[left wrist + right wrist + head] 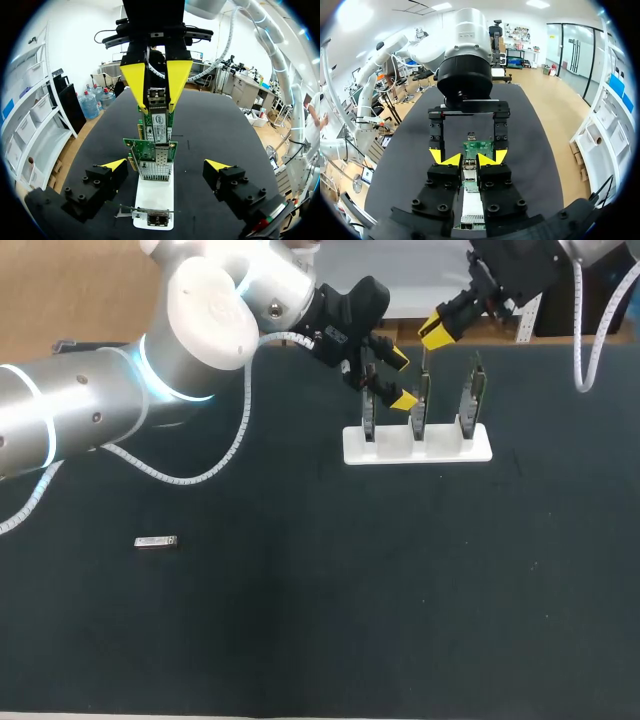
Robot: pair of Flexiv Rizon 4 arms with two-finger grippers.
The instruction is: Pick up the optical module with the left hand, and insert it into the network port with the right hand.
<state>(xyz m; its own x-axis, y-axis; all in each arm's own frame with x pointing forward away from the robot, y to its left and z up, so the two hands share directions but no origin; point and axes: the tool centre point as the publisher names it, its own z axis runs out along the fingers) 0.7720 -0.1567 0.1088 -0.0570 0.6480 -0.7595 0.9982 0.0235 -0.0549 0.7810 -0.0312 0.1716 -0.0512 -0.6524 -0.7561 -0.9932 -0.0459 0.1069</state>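
In the right wrist view the right claw (469,159) shows the optical module (469,169) it pinches between its own black fingers (442,177). In the head view the right arm (520,270) is cut off by the edge, and both yellow tips show, close together. A small grey bar (156,542) on the bench (300,620) is too small to identify.

matte black table (300,620), evenly lit from overhead

The left arm reaches across the counter, its left gripper (400,380) spread wide, facing the right gripper (435,332), which angles down from the far right, pinching an optical module (156,101).
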